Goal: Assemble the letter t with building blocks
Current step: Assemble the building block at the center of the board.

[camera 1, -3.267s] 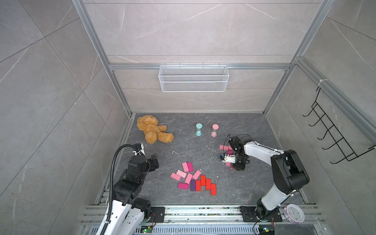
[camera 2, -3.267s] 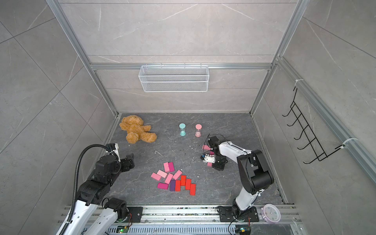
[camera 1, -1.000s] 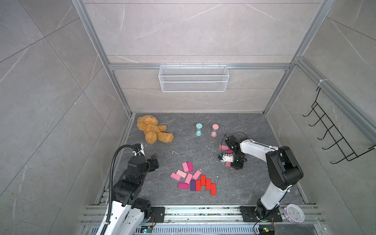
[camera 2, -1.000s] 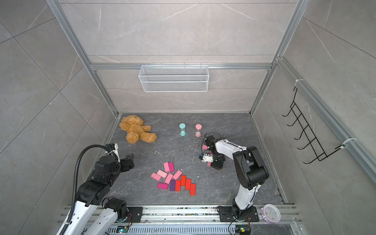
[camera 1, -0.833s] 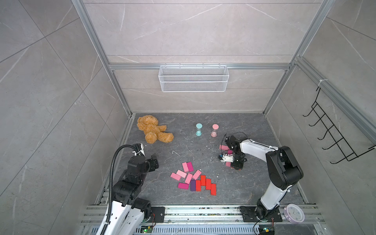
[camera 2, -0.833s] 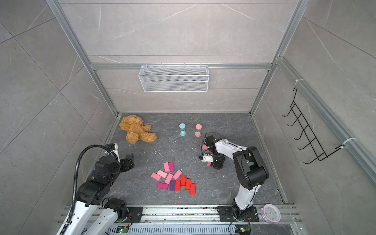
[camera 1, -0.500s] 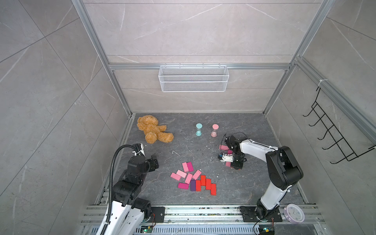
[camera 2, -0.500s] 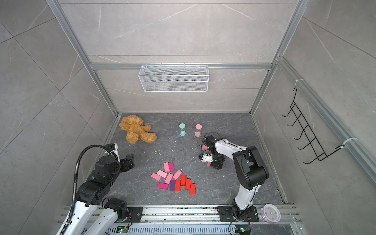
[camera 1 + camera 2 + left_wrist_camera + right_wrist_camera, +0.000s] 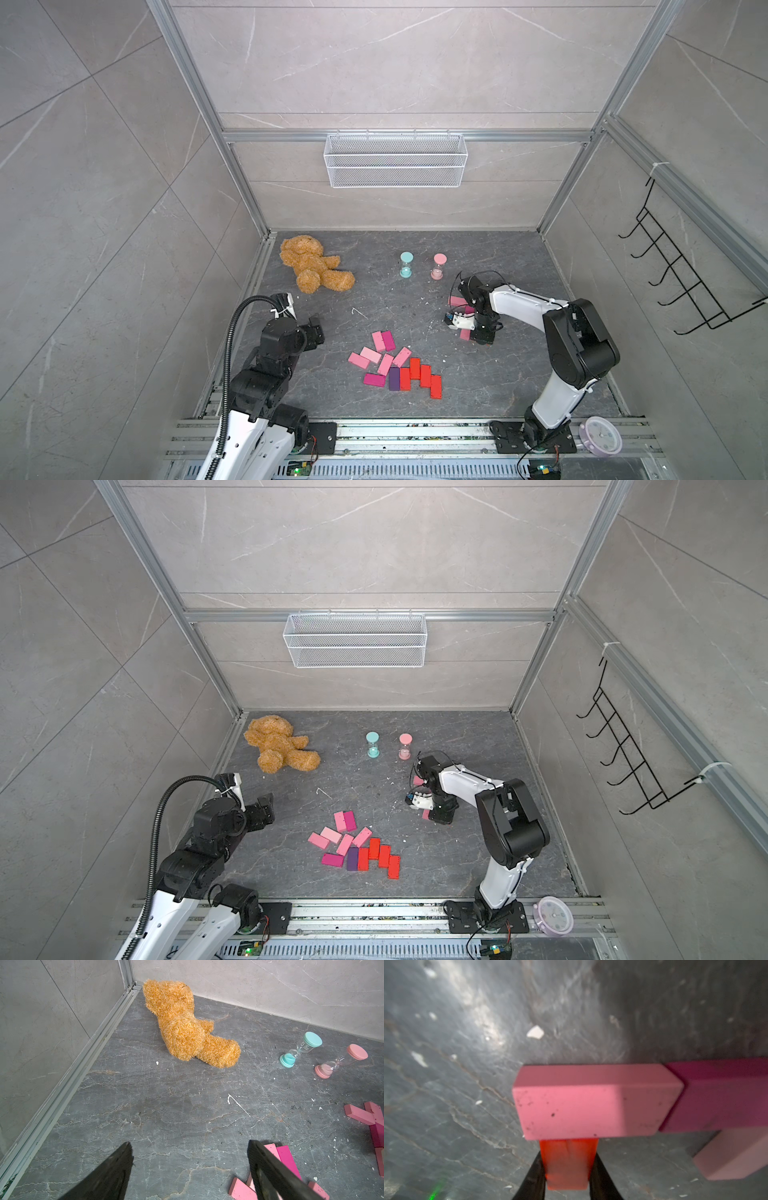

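One teddy bear (image 9: 187, 1028) lies far ahead of the left jaws, which are spread and empty, and is judged irrelevant to the work. Just beside those jaws, twelve loose building blocks (image 9: 385, 364) are kept on the counter (image 9: 478, 374), presumably as stock: five light pink, two magenta, one purple, four red. Two hourglass timers, one teal (image 9: 406, 264) and one pink (image 9: 438, 267), stand near the right jaws, unused. One red block (image 9: 568, 1164) is pinched in the right jaws. Its end is butted against a light pink block (image 9: 591, 1109), which is laid end to end with a magenta block (image 9: 720, 1101); an upright receiving its foot is the likely reason. One paler pink block (image 9: 733, 1155) lies beside them.
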Motion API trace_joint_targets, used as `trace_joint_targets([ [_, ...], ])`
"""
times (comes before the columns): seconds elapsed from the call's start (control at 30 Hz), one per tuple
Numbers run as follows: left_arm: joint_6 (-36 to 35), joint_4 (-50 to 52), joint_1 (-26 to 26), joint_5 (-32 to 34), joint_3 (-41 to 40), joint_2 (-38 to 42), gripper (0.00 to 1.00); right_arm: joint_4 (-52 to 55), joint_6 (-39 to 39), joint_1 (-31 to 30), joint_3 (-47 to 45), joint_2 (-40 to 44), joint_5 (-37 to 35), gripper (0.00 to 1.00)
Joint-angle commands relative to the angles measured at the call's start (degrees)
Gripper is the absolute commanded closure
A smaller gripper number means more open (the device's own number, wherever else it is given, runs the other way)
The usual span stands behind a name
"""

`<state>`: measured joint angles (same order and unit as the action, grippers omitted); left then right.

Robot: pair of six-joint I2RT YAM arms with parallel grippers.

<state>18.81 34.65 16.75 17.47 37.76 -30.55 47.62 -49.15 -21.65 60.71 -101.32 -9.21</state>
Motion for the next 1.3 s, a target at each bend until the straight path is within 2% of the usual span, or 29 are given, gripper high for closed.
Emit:
trace_joint_targets([
  [0.0, -1.32, -1.51, 0.18, -0.32, 0.36, 0.53, 0.11, -2.09, -0.5, -0.5, -0.91, 1.28, 0.51, 0.73],
  [0.57, -1.33, -1.54, 0.14, -0.69, 0.32, 0.58, 0.11, -0.24, -1.39, -0.72, -3.84, 4.63, 0.42, 0.71],
  [1.27, -1.19, -1.39, 0.18, -0.6, 0.34, 0.75, 0.11, 0.73, 0.37, -0.74, -0.89, 1.57, 2.53, 0.71],
])
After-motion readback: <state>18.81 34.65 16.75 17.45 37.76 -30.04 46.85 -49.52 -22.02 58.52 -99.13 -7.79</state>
